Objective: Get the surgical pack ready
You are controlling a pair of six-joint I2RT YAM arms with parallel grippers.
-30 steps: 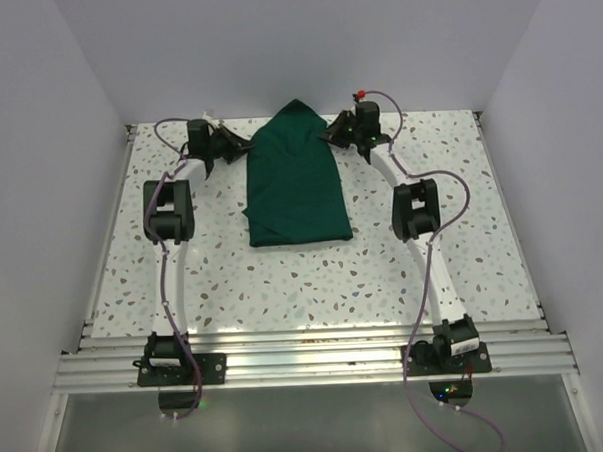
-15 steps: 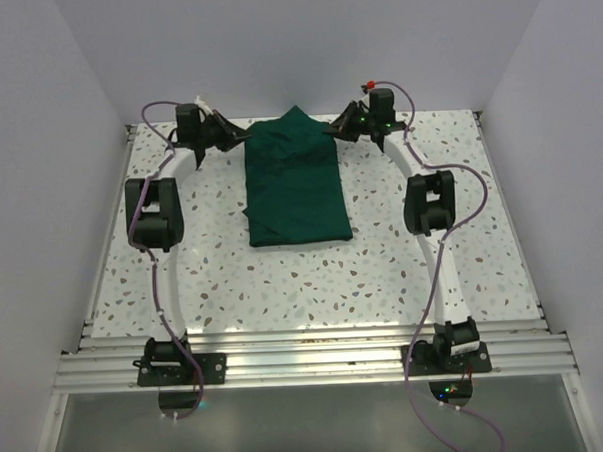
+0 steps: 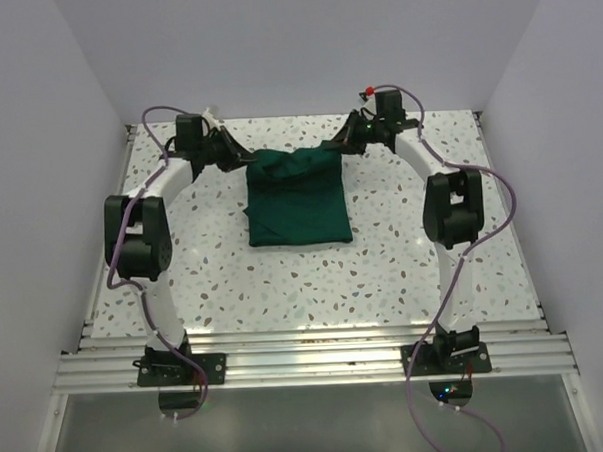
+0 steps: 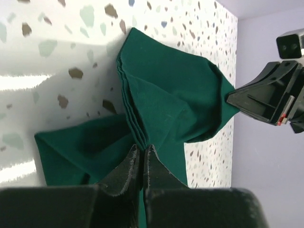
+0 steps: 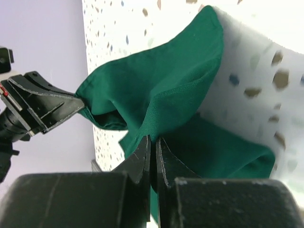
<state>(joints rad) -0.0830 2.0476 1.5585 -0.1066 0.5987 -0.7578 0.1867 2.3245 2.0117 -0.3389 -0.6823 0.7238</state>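
The surgical pack [image 3: 298,201] is a dark green cloth, folded, lying in the far middle of the speckled table. Its far edge is lifted off the table and sags between the two grippers. My left gripper [image 3: 249,158] is shut on the far left corner of the surgical pack [image 4: 166,99], several stacked layers pinched at its tips [image 4: 142,149]. My right gripper [image 3: 338,147] is shut on the far right corner of the surgical pack [image 5: 166,85], cloth caught between its tips [image 5: 153,141]. Each wrist view shows the other gripper across the raised fold.
White walls close the table [image 3: 234,279] on the left, back and right, with the back wall just behind both grippers. An aluminium rail [image 3: 307,351] carrying the arm bases runs along the near edge. Purple cables loop from both arms.
Both grippers have lifted the pack's far end and carried it toward me, so the cloth now looks shorter. Both elbows have swung outward.
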